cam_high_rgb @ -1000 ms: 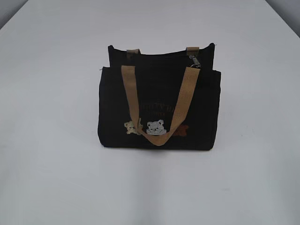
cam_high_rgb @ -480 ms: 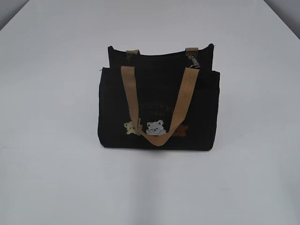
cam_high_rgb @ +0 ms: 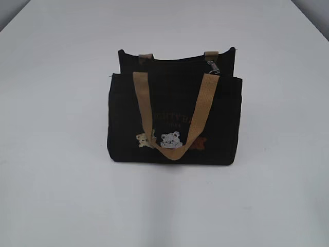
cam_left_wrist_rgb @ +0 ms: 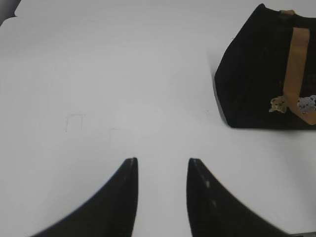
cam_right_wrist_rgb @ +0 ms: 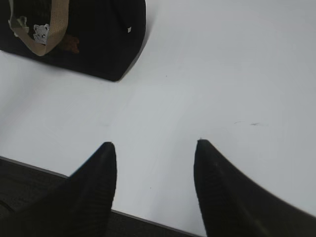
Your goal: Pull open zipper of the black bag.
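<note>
**Black, tapered fingers on both grippers**

Only the fingers of the robot's body show, and only in the wrist views. The left gripper (cam_left_wrist_rgb: 161, 163) has two matte black fingers (cam_left_wrist_rgb: 121, 197), broad at the base and curving to narrow, blunt tips; the inner edge of one carries fine ridges and a few pale specks. The right gripper (cam_right_wrist_rgb: 154, 145) has the same black, horn-shaped fingers (cam_right_wrist_rgb: 96, 182), their surface faintly textured. No cables, screws or markings can be made out.
</note>
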`<state>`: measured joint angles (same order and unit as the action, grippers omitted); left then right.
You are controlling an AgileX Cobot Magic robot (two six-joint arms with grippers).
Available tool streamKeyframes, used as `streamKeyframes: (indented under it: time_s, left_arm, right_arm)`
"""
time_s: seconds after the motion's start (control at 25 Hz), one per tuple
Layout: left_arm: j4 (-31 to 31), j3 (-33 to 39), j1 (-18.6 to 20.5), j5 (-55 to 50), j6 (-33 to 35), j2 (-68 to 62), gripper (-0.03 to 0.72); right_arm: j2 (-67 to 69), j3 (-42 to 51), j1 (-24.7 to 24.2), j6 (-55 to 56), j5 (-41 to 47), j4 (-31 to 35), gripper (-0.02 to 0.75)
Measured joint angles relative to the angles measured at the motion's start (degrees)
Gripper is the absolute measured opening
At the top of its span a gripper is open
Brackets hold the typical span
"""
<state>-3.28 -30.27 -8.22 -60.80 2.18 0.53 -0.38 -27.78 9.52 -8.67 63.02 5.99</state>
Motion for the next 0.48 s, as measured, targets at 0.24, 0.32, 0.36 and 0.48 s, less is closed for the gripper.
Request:
streamKeyframes:
  time_s: [0.24,0.32,0.36,0.48]
  left_arm:
    - [0.0,0.0,0.9,0.0,0.0,0.0,0.255]
    - [0.0,0.0,3.4,0.0,0.0,0.0,0.255]
    - [0.0,0.0,4.9,0.0,0.0,0.0,0.253]
    - [0.0,0.0,7.7,0.0,0.0,0.0,0.249]
  right_arm:
    - [0.0,0.0,-1.0,0.0,0.0,0.1,0.4]
    - [0.0,0.0,-3.5,0.0,0.0,0.1,0.4]
    - [0.0,0.0,-5.1,0.0,0.0,0.1,0.4]
    - [0.0,0.0,-7.6,0.0,0.0,0.2,0.4]
